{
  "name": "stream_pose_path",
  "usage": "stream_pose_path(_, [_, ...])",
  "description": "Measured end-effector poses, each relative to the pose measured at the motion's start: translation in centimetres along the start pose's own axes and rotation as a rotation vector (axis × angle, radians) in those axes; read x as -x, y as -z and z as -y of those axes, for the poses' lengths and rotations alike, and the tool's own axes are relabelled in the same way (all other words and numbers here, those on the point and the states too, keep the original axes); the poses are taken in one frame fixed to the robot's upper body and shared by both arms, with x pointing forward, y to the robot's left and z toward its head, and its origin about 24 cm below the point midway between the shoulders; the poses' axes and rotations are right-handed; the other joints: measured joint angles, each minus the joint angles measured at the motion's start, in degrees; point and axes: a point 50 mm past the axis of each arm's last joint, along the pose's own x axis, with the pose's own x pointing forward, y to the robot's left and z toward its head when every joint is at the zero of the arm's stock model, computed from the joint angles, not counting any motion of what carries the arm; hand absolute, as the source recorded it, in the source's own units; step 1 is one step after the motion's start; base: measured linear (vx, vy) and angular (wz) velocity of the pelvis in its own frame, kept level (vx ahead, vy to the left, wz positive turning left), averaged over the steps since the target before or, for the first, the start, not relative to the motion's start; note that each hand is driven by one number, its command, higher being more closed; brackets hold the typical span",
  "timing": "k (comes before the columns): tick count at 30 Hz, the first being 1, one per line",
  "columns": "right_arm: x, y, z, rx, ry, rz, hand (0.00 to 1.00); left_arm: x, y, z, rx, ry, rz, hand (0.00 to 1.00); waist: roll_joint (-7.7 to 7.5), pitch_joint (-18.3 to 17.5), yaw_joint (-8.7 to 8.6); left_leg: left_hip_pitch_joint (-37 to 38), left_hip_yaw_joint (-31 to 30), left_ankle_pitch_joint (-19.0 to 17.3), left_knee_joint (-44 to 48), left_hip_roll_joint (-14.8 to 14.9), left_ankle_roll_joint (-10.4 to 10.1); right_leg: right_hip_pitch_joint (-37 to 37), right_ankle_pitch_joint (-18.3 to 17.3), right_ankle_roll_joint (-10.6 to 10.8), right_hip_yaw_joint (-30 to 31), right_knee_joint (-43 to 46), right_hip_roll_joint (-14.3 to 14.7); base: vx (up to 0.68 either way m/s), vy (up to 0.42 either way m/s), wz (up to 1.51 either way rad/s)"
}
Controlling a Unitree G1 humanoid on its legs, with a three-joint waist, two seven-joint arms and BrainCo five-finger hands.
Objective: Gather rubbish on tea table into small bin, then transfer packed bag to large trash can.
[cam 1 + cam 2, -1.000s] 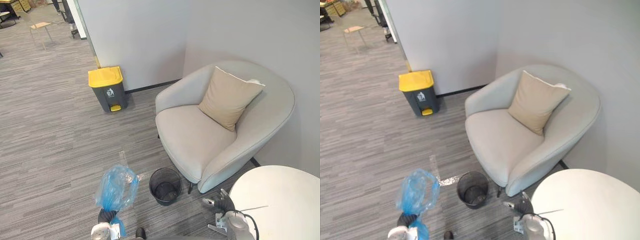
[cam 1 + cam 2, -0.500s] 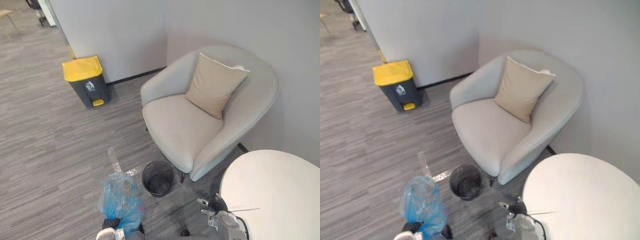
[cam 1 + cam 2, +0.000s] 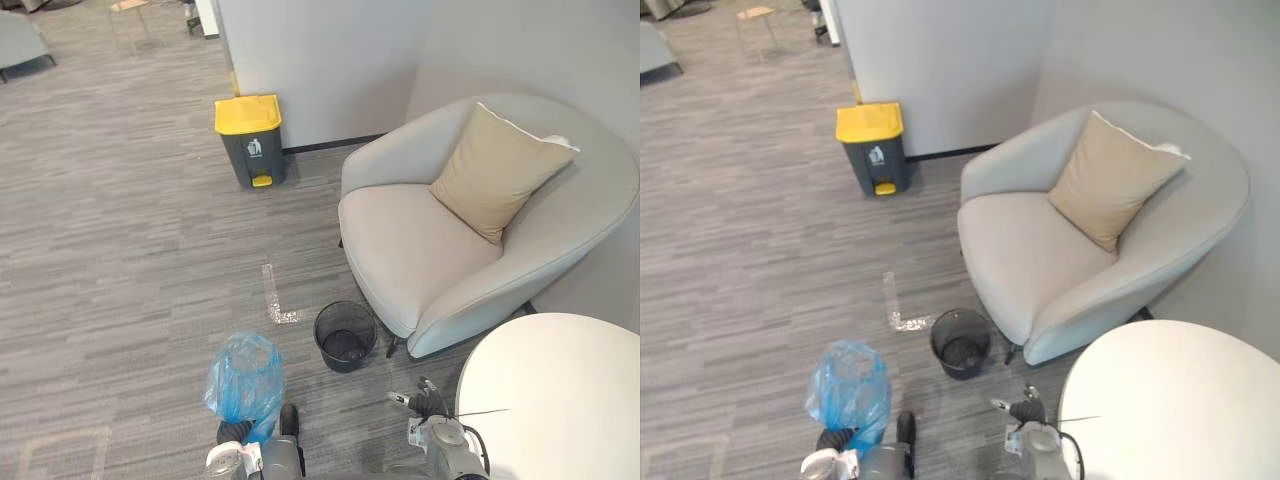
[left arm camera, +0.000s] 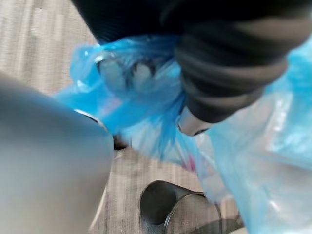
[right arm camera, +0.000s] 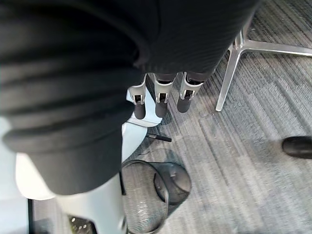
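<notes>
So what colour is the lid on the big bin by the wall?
The lid is yellow, clearest in the left eye view.

the head camera has swung, shifting the whole scene; the blue bag (image 3: 245, 372) above the left hand (image 3: 232, 432) sits rounder, less crumpled.

A: Where is the left hand (image 3: 232, 432)?
B: Low at the robot's left side, closed on the gathered plastic of the blue bag (image 3: 245, 375) (the thumb (image 4: 191, 124) presses into it).
A: And the right hand (image 3: 420, 402)?
B: Low on the right, holding nothing — its fingers (image 5: 161, 100) are spread wide open.
</notes>
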Motion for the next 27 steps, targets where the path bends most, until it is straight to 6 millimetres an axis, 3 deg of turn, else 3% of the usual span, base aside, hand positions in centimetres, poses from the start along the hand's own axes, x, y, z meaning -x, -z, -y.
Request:
stream_pose_path(1, [0.1, 0.4, 0.4, 0.004, 0.015, -0.008, 0.0, 0.0, 0.0, 0.2, 0.001, 0.004, -0.002, 1.0, 0.0, -0.1, -0.93, 0.8, 1.6, -5.4, 6.2, 1.4, 0.1, 0.1, 0.2, 0.4, -2.2, 0.4, -1.3, -0.15, 0.121, 0.64])
stream_pose_path(4, [0.4, 1.2, 1.0, 0.001, 0.033, -0.03, 0.0, 0.2, 0.3, 1.4, -0.013, 0.042, -0.016, 1.0, 1.18, -0.8, -1.96, 4.5, 6.2, -12.4, 9.3, 4.9, -0.9, 0.4, 1.3, 2.5, -5.7, 0.1, -3.4, -0.1, 0.222, 0.64])
stream_pose_path(5, [0.4, 1.4, 1.2, -0.008, 0.044, -0.038, 0.0, 0.2, 0.2, 1.8, -0.024, 0.056, -0.015, 1.0, 2.31, -1.1, -2.24, 5.6, 6.8, -13.7, 5.9, 4.6, -2.9, 0.8, 1.7, 4.0, -6.4, -0.5, -3.5, -0.05, 0.28, 0.62])
stream_pose_path(6, [0.4, 1.7, 1.3, -0.017, 0.05, -0.053, 0.0, 0.2, 0.3, 1.9, -0.034, 0.062, -0.018, 1.0, 1.55, -1.1, -2.31, 6.2, 7.1, -13.8, 3.5, 3.1, -3.0, 0.8, 2.0, 5.0, -6.3, -1.2, -4.1, -0.05, 0.257, 0.54])
stream_pose_path(8, [0.7, 2.3, 0.2, -0.036, 0.027, -0.079, 0.0, 0.0, 0.5, 0.8, -0.106, 0.05, -0.026, 1.0, -0.61, -1.9, -2.6, 6.8, 6.4, -10.5, -3.0, -1.6, -1.0, 1.2, 4.4, 5.5, -5.9, -6.1, -5.8, -0.08, 0.209, 0.46])
stream_pose_path(13, [0.1, 2.2, -0.1, -0.012, 0.017, -0.114, 0.0, -0.2, 0.8, -0.7, -0.173, 0.025, -0.034, 1.0, -1.0, -2.0, -2.53, 6.7, 5.8, -11.7, -2.8, -4.6, 0.3, 2.6, 6.5, 6.4, -4.2, -9.5, -7.2, -0.04, 0.161, 0.12])
stream_pose_path(15, [-0.1, 2.1, -0.1, -0.013, 0.02, -0.123, 0.0, -0.2, 1.1, -0.8, -0.174, 0.022, -0.046, 1.0, -0.78, -1.6, -2.59, 5.5, 5.8, -14.2, 0.5, -5.5, 1.5, 1.4, 4.6, 8.2, -3.9, -6.4, -8.7, 0.01, 0.143, 0.06])
stream_pose_path(17, [-0.1, 2.3, 0.0, -0.021, 0.026, -0.134, 0.0, -0.2, 1.0, -0.9, -0.175, 0.022, -0.044, 1.0, -0.97, -1.4, -2.58, 4.8, 4.7, -15.8, 2.4, -6.6, 2.1, 1.0, 1.9, 8.3, -3.7, -2.5, -10.2, 0.09, 0.108, 0.35])
stream_pose_path(19, [-0.1, 2.3, 0.4, -0.032, 0.039, -0.132, 0.0, -0.2, 0.9, -0.8, -0.172, 0.021, -0.041, 1.0, -1.35, 0.0, -3.61, 5.4, 2.1, -17.4, 3.7, -7.9, 2.9, -0.4, 2.2, 5.4, -2.5, 7.3, -11.9, 0.14, 0.079, 0.61])
stream_pose_path(20, [0.0, 2.5, 0.5, -0.033, 0.041, -0.139, 0.0, -0.3, 0.7, -0.8, -0.167, 0.022, -0.035, 1.0, -0.59, 0.7, -4.28, 6.8, 0.2, -17.8, 3.8, -7.5, 3.5, -4.5, 3.8, 2.1, 0.0, 16.0, -11.5, 0.17, 0.074, 0.67])
stream_pose_path(21, [0.1, 2.5, 0.3, -0.04, 0.037, -0.134, 0.0, -0.2, 1.0, -0.9, -0.165, 0.02, -0.043, 1.0, -0.14, 1.1, -4.72, 7.6, -2.0, -18.4, 3.7, -6.9, 3.6, -7.6, 1.6, 3.2, 2.4, 21.2, -9.6, 0.18, 0.038, 0.65])
stream_pose_path(22, [0.0, 2.3, 0.2, -0.04, 0.034, -0.128, 0.0, -0.2, 0.9, -1.1, -0.165, 0.013, -0.042, 1.0, -0.64, 1.2, -4.73, 8.3, -2.4, -18.7, 3.5, -6.7, 3.7, -8.7, 0.6, 3.8, 2.4, 21.9, -8.7, 0.22, -0.041, 0.49])
stream_pose_path(23, [0.0, 2.5, 0.2, -0.04, 0.033, -0.135, 0.0, -0.3, 0.9, -1.4, -0.168, 0.006, -0.042, 1.0, -1.98, 1.1, -4.45, 9.7, -2.7, -19.1, 2.6, -6.8, 3.8, -10.6, -0.6, 4.4, 1.7, 21.8, -7.6, 0.19, -0.065, 0.31])
stream_pose_path(24, [0.1, 2.7, 0.2, -0.041, 0.036, -0.14, 0.0, -0.3, 0.9, -1.5, -0.162, 0.002, -0.045, 1.0, -2.39, 1.2, -4.36, 10.9, -3.4, -19.5, 1.9, -6.8, 3.7, -11.7, -0.8, 4.4, 0.8, 20.5, -6.5, 0.27, -0.098, 0.29])
stream_pose_path(27, [0.1, 2.8, 0.6, -0.06, 0.051, -0.143, 0.0, -0.3, 1.1, -1.3, -0.129, -0.003, -0.062, 1.0, -2.16, 1.4, -4.94, 15.8, -4.5, -20.9, -1.3, -6.4, 3.0, -15.8, 1.0, 4.0, -1.0, 10.8, -1.5, 0.39, -0.11, 0.24])
